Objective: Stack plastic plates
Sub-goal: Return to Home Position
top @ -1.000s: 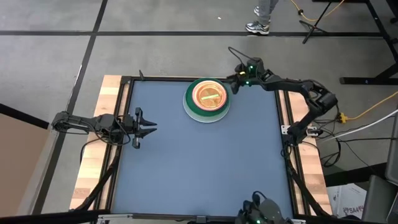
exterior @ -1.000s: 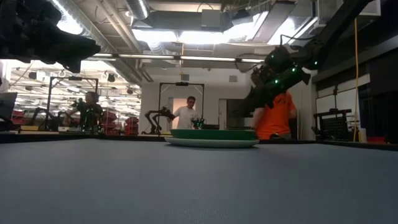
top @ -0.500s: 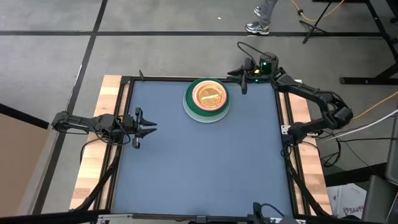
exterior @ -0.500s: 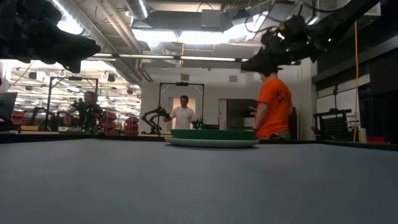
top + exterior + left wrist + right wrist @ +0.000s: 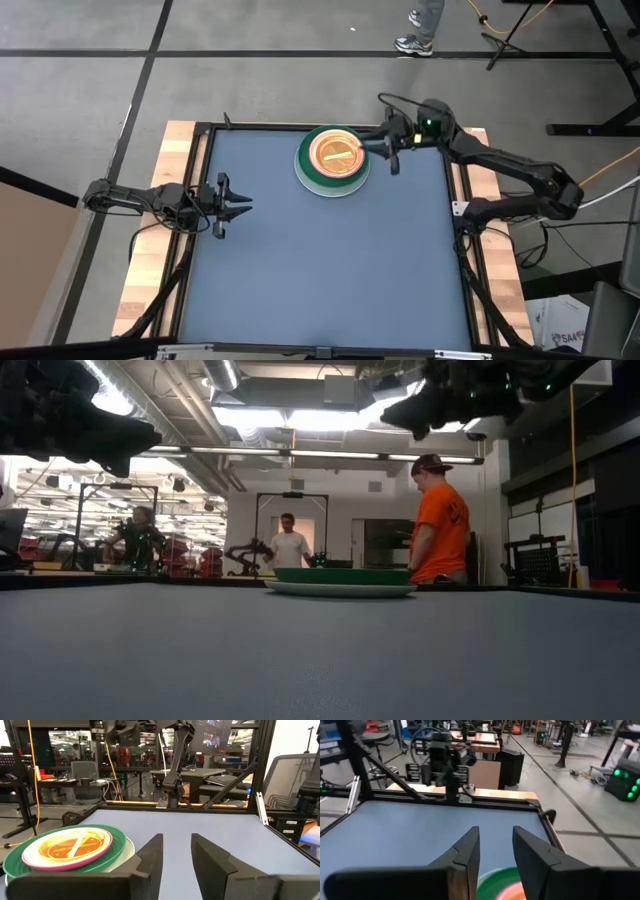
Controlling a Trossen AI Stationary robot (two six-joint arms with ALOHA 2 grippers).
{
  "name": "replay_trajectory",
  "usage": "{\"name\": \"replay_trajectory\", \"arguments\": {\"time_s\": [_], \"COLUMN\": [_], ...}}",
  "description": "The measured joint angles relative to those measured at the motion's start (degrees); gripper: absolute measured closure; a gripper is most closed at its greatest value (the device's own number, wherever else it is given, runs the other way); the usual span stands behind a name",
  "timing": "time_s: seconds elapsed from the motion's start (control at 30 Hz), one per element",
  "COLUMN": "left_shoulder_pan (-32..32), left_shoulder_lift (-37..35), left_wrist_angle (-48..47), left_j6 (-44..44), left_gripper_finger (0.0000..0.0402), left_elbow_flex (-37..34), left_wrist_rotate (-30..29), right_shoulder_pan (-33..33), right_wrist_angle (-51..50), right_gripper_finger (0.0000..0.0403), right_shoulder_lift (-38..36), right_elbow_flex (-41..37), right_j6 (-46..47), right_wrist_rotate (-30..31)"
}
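One stack of plastic plates [image 5: 333, 160] sits near the table's far edge: a pale plate at the bottom, then a dark green one, a pink-rimmed one, and an orange translucent plate with a stripe on top. The bottom plate rests flat on the table [image 5: 340, 589]. My right gripper [image 5: 385, 150] hovers open high above the stack's right rim; the low view shows it [image 5: 405, 412] well above the plates. Its wrist view shows the green and pink rims [image 5: 506, 881] under the fingers [image 5: 496, 850]. My left gripper [image 5: 236, 205] waits open at the table's left side, pointing across the table past the stack's near side.
The blue table top [image 5: 320, 270] stretches bare between the stack and the near edge. A black frame and wooden side boards [image 5: 150, 280] border it. Beyond the far edge stand people, among them one in an orange shirt [image 5: 440, 530].
My right gripper has risen from beside the stack's right rim to well above it. It has also shifted a little toward the table's near edge as its arm stretched out. The plates and my left arm have stayed still.
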Motion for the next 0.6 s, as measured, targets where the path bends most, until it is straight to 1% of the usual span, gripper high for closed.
{"name": "replay_trajectory", "arguments": {"time_s": [0.17, 0.3, 0.47, 0.6], "left_shoulder_pan": [0.0, 0.0, 0.0, 0.0], "left_shoulder_lift": [0.0, 0.0, 0.0, 0.0], "left_wrist_angle": [0.0, 0.0, 0.0, 0.0], "left_j6": [0.0, 0.0, 0.0, 0.0], "left_gripper_finger": [0.0308, 0.0308, 0.0308, 0.0308], "left_elbow_flex": [0.0, 0.0, 0.0, 0.0], "left_wrist_rotate": [0.0, 0.0, 0.0, 0.0], "right_shoulder_pan": [7.4, 12.1, 16.8, 19.7], "right_wrist_angle": [-0.4, -2.7, -8.7, -15.9], "right_gripper_finger": [0.0294, 0.0294, 0.0294, 0.0294], "right_shoulder_lift": [-3.0, -6.3, -12.4, -18.1], "right_elbow_flex": [0.0, 0.0, 0.0, 0.0], "right_j6": [-2.6, -3.9, -7.5, -10.2], "right_wrist_rotate": [7.0, 10.9, 15.9, 21.4]}}
